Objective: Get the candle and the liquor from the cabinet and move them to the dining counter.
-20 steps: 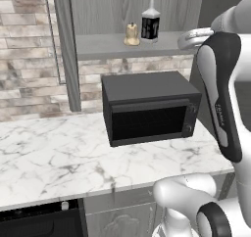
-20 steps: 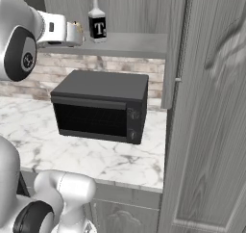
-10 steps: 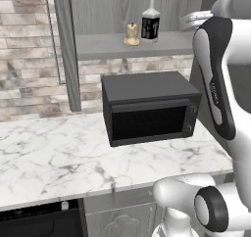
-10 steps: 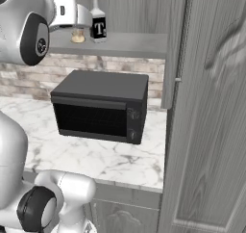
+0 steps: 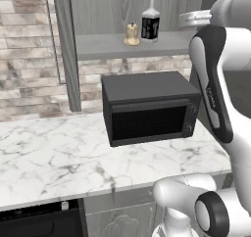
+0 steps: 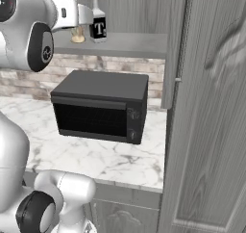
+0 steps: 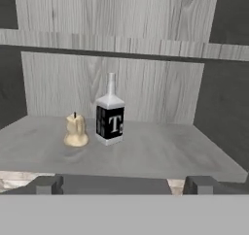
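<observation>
On the floor of the open grey wood-grain cabinet (image 7: 146,154) the squat tan candle (image 7: 76,130) stands just left of the pale liquor (image 7: 110,117) bottle, which has a dark label and a slim clear neck. Both stand upright and almost touch. My gripper (image 7: 124,184) hovers in front of the cabinet's front edge, level with the shelf, open, with nothing between its fingers. From the base, the candle (image 5: 131,34) and the liquor (image 5: 150,24) stand left of my hand. In the right base view the hand (image 6: 72,13) partly covers the candle (image 6: 77,34) beside the liquor (image 6: 98,27). The dining counter is out of view.
A black microwave (image 5: 149,108) sits on the marble worktop (image 5: 49,153) right under the cabinet, against a brick wall (image 5: 24,50). The opened cabinet door (image 6: 211,107) stands tall on the right. An inner shelf (image 7: 121,47) runs above the bottle.
The hand has risen a little and edged toward the cabinet opening. The candle and bottle have not moved, and the jaws have stayed open.
</observation>
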Motion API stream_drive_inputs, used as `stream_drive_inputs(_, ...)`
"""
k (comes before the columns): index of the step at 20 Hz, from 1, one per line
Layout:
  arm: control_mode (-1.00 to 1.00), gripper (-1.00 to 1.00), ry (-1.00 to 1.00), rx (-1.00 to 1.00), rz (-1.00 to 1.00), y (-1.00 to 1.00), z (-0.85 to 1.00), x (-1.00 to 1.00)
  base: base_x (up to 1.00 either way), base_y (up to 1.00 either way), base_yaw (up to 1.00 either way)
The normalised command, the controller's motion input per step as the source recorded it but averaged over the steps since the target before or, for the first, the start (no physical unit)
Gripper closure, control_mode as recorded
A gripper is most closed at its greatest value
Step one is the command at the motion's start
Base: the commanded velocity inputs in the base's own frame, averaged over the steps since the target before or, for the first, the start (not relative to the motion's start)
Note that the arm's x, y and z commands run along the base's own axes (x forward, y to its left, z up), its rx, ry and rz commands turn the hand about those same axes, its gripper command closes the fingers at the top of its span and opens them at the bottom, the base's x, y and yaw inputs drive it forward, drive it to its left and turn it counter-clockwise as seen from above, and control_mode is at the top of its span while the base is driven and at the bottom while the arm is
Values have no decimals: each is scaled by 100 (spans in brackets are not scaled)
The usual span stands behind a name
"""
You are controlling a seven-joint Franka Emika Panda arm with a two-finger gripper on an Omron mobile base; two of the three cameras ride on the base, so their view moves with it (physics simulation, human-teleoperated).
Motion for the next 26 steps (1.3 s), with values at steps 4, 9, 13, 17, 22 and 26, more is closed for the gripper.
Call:
stream_drive_inputs(4,-100,-100,-10,3,0,0,0,20,0,0,0)
stream_drive_inputs(9,-100,-100,-3,3,0,3,2,20,0,0,0)
stream_drive_inputs(13,-100,-100,0,1,-1,12,15,16,0,0,0)
stream_drive_inputs(17,-100,-100,0,0,-1,16,11,10,0,0,0)
stream_drive_inputs(22,-100,-100,0,0,-1,15,1,13,0,0,0)
stream_drive_inputs(26,-100,-100,-1,0,0,1,-4,12,0,0,0)
